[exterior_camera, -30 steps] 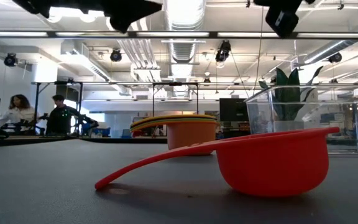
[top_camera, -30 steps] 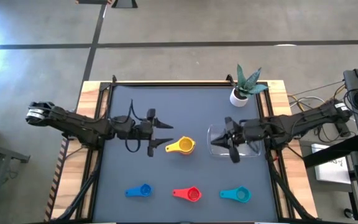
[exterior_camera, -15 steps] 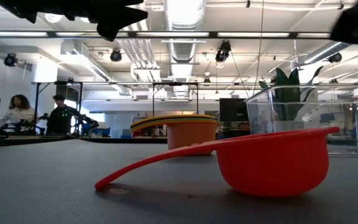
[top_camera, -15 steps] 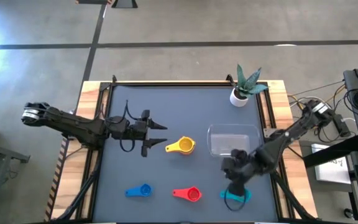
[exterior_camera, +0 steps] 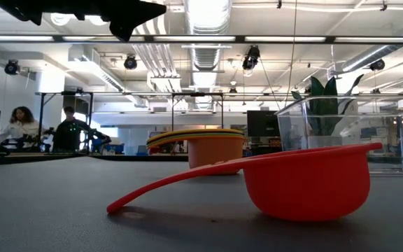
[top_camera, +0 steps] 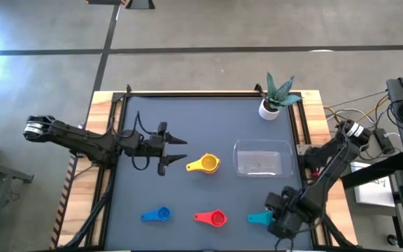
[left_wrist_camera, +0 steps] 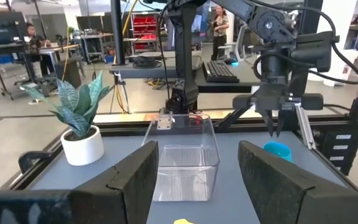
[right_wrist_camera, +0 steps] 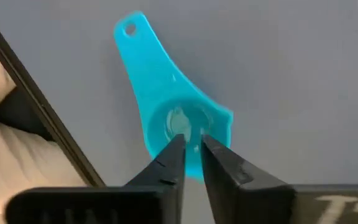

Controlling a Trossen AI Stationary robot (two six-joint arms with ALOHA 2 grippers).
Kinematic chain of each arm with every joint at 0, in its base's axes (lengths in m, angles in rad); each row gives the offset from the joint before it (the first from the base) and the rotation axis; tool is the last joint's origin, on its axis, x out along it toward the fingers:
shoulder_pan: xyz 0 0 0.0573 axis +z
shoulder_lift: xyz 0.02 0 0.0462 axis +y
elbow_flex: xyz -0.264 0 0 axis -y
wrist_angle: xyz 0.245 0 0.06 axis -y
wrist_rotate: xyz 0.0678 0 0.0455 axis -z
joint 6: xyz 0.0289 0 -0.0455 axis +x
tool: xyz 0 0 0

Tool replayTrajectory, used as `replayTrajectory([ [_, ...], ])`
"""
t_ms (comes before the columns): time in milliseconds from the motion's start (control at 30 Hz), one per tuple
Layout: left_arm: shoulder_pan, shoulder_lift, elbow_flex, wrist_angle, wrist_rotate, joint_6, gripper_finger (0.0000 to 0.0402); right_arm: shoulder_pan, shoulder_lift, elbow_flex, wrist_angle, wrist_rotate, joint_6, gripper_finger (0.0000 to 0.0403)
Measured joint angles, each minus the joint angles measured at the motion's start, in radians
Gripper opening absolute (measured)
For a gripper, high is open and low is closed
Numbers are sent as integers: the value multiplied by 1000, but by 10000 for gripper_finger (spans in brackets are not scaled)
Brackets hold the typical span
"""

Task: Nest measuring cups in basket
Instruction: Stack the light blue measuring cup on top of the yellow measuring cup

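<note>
The teal cup (top_camera: 259,218) lies near the table's near edge, handle toward the left, next to the red cup (top_camera: 213,218) and the blue cup (top_camera: 157,215). My right gripper (top_camera: 283,215) hangs over the teal cup (right_wrist_camera: 173,118), fingers pointing down above its bowl with a narrow gap, touching nothing that I can see. A yellow-topped stack of nested cups (top_camera: 205,164) rests on the mat beside the clear basket (top_camera: 261,157). My left gripper (top_camera: 177,150) hovers open, left of the stack.
A white pot with a plant (top_camera: 271,105) stands at the far right corner, behind the basket. The low view shows the red cup (exterior_camera: 306,185) close up, with the stack (exterior_camera: 215,150) and the basket (exterior_camera: 341,133) behind it. People stand in the room beyond the table.
My right arm has swung from above the basket toward the table's near edge and now hangs over the teal cup. My left gripper has drawn back a little toward the left edge. The cups and the basket have stayed put.
</note>
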Motion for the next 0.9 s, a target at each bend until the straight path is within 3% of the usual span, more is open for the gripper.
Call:
replayTrajectory([
  [233, 0, 6, 0, 3, 10, 16, 203, 34, -21, -76, 50, 8, 121, 143],
  [433, 0, 6, 0, 1, 29, 5, 203, 32, -21, -151, 134, 9, 116, 181],
  [700, 0, 7, 0, -3, 29, -18, 203, 32, -21, -221, 162, 12, 121, 167],
  [900, 0, 7, 0, -8, 29, -21, 203, 32, -21, -265, 218, 12, 107, 117],
])
